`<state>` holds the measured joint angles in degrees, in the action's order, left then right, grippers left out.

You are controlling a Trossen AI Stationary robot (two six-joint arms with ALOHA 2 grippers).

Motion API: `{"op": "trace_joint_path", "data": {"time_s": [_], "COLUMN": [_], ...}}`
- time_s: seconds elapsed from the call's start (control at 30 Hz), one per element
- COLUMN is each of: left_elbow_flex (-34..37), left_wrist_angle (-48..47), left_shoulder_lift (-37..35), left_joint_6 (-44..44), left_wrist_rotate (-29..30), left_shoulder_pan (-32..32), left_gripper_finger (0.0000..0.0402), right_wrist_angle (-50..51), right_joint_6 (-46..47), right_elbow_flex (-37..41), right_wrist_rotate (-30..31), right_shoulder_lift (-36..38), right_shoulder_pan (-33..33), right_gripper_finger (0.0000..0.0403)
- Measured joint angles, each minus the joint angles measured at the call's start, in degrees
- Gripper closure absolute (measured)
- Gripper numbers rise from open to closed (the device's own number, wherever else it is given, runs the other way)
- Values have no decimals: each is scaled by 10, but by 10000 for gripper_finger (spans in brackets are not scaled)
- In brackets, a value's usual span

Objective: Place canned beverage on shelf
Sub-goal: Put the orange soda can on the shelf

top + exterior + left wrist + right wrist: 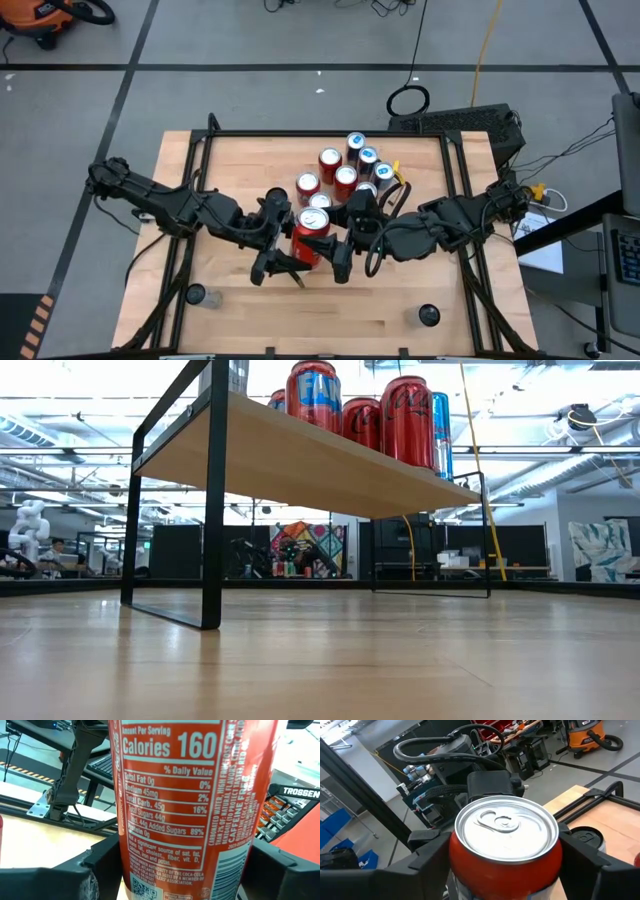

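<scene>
A red can (311, 235) stands upright between my two grippers, on the near side of a cluster of red and blue cans (345, 170). Those cans stand on the shelf (300, 460), a light-wood board on black brackets. My left gripper (185, 885) reaches in from the table's left and is opening around the can. My right gripper (505, 865) reaches in from the right and is shut on the same can. The can's silver top (506, 832) shows in the right wrist view. Its base shows in no view. My left gripper has the can's label wall (122, 865) between its two fingers, one finger on each side. The fingers come in level from the table's left. The can stays upright. My right gripper pinches the can's upper wall just under the rim (454, 855), one finger on each side. The fingers come from the table's right, slanting slightly down. Whether the can rests on the shelf cannot be seen.
The other cans stand close behind the held one, toward the far edge. A small dark cylinder (195, 295) and a black round object (428, 315) sit on the tabletop near its front edge. Cables and a black box (470, 120) lie at the far right corner.
</scene>
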<state>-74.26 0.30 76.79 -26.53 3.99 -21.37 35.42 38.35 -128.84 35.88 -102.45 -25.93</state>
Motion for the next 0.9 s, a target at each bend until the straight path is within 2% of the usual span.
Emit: {"op": "trace_joint_path", "data": {"time_s": [0.33, 0.6, 0.7, 0.83, 0.9], "left_elbow_flex": [-1, -1, -1, -1, -1], "left_wrist_angle": [-17, -26, -34, -62, -71], "left_shoulder_lift": [0, -17, -33, -59, -74], "left_joint_6": [-43, -74, -76, -75, -76], "left_wrist_rotate": [0, 13, 23, 56, 67], "left_shoulder_pan": [-1, 0, 0, -1, -6], "left_gripper_finger": [87, 12, 8, 10, 10], "right_wrist_angle": [5, 25, 46, 79, 112], "right_joint_6": [6, -6, -5, -1, 32], "right_elbow_flex": [1, 2, 2, 1, 1], "right_wrist_rotate": [-3, 1, 4, 34, 63], "right_shoulder_lift": [0, 5, 17, 30, 30], "right_shoulder_pan": [0, -4, -10, -25, -40], "right_gripper_finger": [139, 139, 138, 138, 138]}}
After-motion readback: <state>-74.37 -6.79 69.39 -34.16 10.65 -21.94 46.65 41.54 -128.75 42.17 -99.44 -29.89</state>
